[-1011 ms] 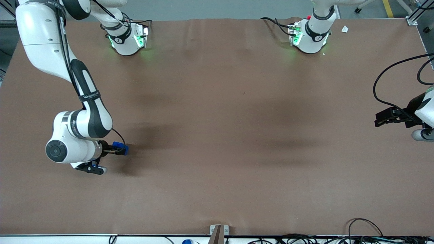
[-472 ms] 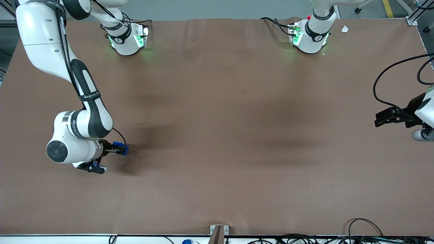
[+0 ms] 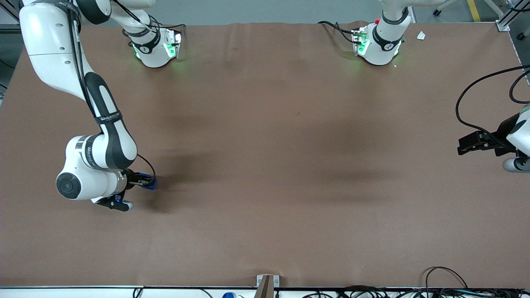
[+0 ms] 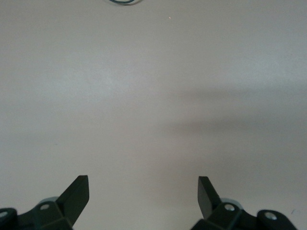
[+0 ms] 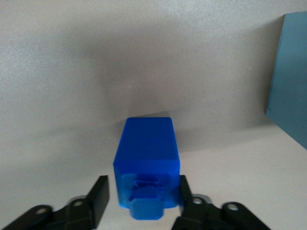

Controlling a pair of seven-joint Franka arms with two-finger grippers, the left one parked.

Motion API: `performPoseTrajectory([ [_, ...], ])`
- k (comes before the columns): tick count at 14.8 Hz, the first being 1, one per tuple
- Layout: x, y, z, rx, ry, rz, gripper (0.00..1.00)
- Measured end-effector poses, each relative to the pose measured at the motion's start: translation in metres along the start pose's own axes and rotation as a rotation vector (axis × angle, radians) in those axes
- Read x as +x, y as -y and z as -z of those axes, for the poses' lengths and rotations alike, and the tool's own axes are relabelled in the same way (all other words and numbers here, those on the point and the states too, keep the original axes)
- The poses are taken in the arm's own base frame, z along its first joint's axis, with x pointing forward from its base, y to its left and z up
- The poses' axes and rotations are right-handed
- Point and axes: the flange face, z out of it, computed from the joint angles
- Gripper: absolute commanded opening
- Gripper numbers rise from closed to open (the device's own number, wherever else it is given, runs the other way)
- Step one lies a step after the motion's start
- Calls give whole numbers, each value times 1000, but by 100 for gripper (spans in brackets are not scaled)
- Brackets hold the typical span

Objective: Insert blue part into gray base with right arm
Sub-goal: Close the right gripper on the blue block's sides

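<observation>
Pincer lower, blue part between fingers.

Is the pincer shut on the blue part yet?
No. The pincer is open around the blue part; a gap shows at one finger.

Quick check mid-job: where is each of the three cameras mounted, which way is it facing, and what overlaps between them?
Front view: high above the table, looking down; shows the right arm, its gripper around the blue part.
Left wrist view: on the parked arm, facing bare tabletop.
Right wrist view: on the working wrist, facing the blue part between its fingers.
Shared: front and right wrist views both show the blue part.
</observation>
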Motion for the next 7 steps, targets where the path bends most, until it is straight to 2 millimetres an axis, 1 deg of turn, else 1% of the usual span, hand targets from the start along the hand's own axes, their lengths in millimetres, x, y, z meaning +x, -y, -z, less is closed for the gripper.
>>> performPoseTrajectory([
  [7,2,-1,3,4,-12,-1,61],
])
